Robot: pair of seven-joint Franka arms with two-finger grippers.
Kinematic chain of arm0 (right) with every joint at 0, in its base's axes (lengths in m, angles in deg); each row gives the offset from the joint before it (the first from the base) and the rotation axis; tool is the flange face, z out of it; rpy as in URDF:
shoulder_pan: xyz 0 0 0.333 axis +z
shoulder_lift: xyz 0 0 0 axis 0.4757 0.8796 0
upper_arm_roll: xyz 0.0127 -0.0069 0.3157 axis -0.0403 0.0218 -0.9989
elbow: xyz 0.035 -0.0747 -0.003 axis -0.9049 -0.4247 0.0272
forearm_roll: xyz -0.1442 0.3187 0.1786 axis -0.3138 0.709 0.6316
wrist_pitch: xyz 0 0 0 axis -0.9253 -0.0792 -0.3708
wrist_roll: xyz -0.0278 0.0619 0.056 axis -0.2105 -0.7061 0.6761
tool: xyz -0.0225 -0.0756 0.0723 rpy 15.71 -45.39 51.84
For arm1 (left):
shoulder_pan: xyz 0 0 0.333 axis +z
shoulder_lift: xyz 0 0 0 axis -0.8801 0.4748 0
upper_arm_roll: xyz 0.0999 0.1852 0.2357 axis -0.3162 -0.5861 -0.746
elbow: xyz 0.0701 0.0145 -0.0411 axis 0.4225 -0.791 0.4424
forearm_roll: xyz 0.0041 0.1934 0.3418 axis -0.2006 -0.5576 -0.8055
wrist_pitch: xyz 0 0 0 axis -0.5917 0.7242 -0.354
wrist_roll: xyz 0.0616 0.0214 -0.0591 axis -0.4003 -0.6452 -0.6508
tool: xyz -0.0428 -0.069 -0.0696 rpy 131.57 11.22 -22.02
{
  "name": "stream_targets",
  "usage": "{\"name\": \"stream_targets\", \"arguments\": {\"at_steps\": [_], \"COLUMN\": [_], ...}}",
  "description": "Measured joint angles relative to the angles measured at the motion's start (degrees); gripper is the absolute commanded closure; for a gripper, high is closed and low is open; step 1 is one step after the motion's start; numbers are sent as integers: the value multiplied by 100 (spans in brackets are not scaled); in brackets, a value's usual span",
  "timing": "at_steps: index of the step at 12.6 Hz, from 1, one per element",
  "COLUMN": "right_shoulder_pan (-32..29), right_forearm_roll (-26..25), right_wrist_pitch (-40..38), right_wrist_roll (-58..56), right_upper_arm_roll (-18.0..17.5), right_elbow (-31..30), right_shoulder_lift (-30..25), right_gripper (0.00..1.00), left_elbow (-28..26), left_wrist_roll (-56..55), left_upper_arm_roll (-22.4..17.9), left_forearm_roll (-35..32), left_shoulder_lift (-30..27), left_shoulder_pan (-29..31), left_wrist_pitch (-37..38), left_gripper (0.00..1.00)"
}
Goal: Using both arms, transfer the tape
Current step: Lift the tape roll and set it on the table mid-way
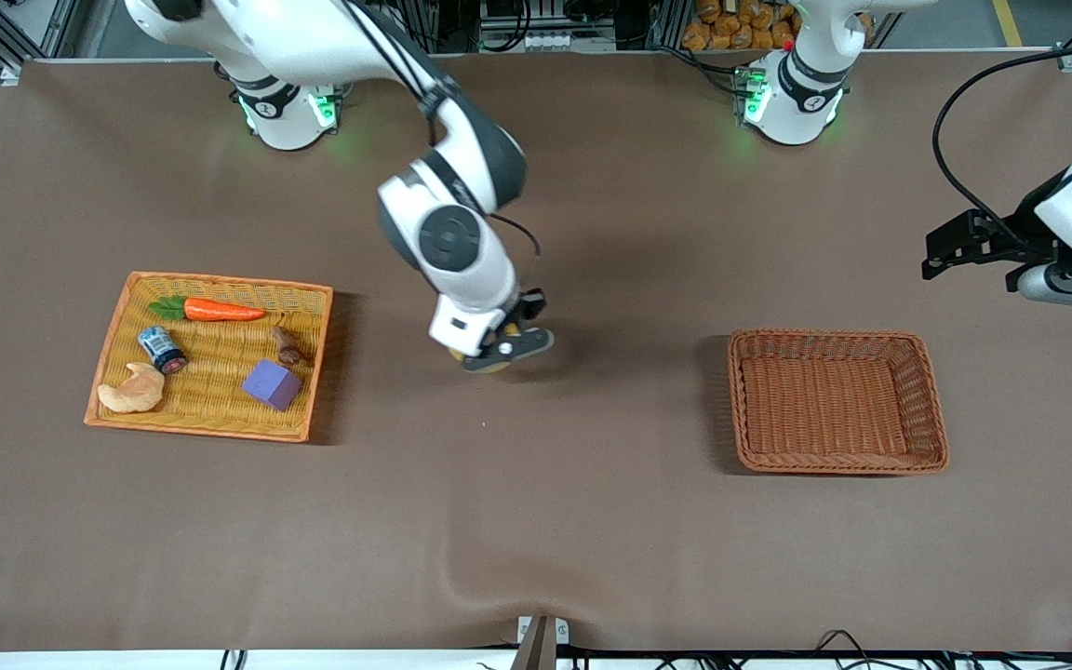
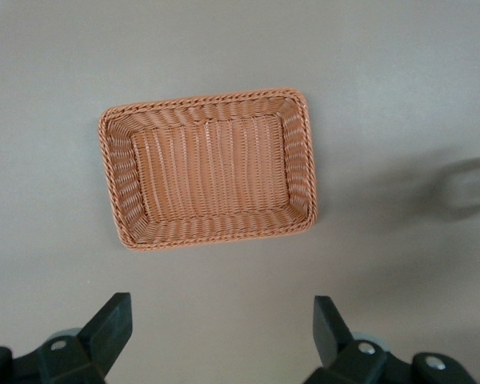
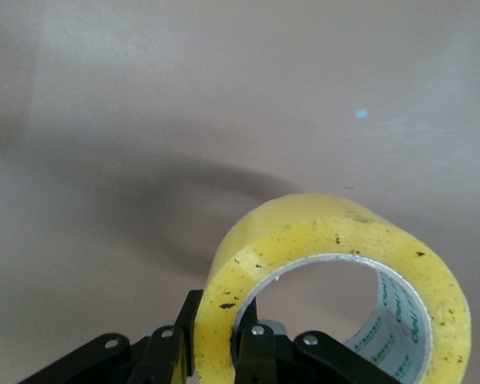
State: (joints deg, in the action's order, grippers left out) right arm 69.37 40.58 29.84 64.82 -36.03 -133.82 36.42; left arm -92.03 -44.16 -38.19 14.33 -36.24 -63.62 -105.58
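My right gripper (image 1: 496, 358) is low over the middle of the table, between the two baskets, and is shut on the tape (image 3: 336, 280). The tape is a yellow roll with a grey inner core; one finger is outside its wall and one inside the ring. In the front view only a sliver of the tape (image 1: 489, 367) shows under the hand. My left gripper (image 1: 932, 265) is open and empty, up in the air at the left arm's end of the table. In the left wrist view its fingers (image 2: 112, 328) stand wide apart over bare table beside the brown basket.
An empty brown wicker basket (image 1: 930, 400) sits toward the left arm's end, also seen in the left wrist view (image 2: 304, 160). A yellow tray (image 1: 220, 284) toward the right arm's end holds a carrot (image 1: 220, 310), a purple cube (image 1: 272, 384), a can (image 1: 162, 350) and a croissant (image 1: 132, 391).
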Motion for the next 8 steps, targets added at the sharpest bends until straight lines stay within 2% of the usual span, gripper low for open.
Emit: {"name": "stream_targets", "arguments": {"at_steps": [3, 4, 5, 6, 7, 8], "right_shoulder_pan": [130, 201, 253, 278, 280, 280], "right_forearm_roll": [1, 1, 1, 1, 1, 1], "right_wrist_pitch": [272, 362, 415, 449, 456, 457], "right_wrist_roll": [151, 213, 243, 257, 261, 268], "right_upper_arm_roll": [3, 4, 5, 6, 7, 16], "right_elbow": [165, 170, 173, 180, 195, 220], "right_shoulder_lift": [473, 589, 694, 762, 792, 792], "right_gripper": [100, 89, 85, 67, 36, 24], "left_elbow": [2, 2, 2, 2, 2, 2], "left_wrist_roll": [0, 0, 0, 0, 0, 1], "left_upper_arm_roll": [53, 41, 25, 3, -6, -7], "left_forearm_roll": [0, 0, 0, 0, 0, 1], "left_shoulder_lift": [-1, -1, -1, -1, -1, 0], "left_shoulder_pan": [4, 21, 49, 89, 159, 216], "left_wrist_pitch": [1, 2, 3, 6, 13, 18], "left_gripper": [0, 0, 0, 0, 0, 0]}}
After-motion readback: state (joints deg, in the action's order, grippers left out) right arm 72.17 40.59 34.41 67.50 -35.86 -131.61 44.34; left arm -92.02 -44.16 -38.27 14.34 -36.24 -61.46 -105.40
